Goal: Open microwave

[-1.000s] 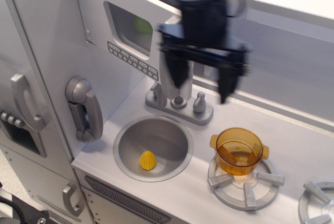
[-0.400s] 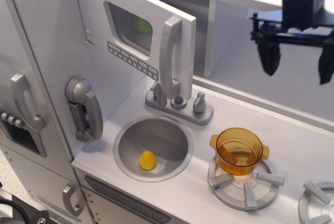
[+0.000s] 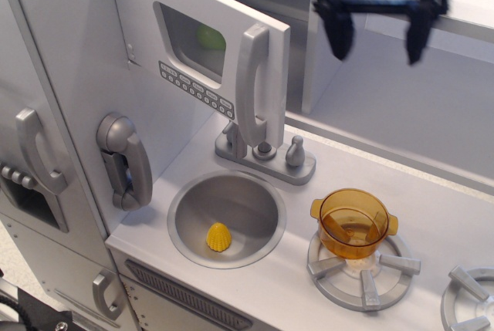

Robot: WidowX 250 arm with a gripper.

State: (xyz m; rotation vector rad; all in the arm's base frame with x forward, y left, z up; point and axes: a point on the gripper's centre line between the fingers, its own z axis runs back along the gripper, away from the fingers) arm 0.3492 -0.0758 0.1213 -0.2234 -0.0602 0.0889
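Note:
The microwave door (image 3: pixel 197 61) is grey, with a small dark rounded window, a row of small oval buttons below it and a long vertical silver handle (image 3: pixel 252 88). The door stands swung open to the left, and the cavity (image 3: pixel 297 45) shows behind its right edge. A green object shows through the window. My black gripper (image 3: pixel 378 42) hangs open and empty at the top right, well above the counter and to the right of the handle, touching nothing.
A silver wall phone (image 3: pixel 123 157) hangs left of the sink (image 3: pixel 228 215), which holds a yellow toy (image 3: pixel 218 236). A faucet (image 3: pixel 266 153) stands behind the sink. An amber pot (image 3: pixel 353 223) sits on a burner. A grey door with a curved handle (image 3: pixel 35 153) is far left.
My gripper left the door handle, went far right and up, and has now come back left along the top. The door stays open.

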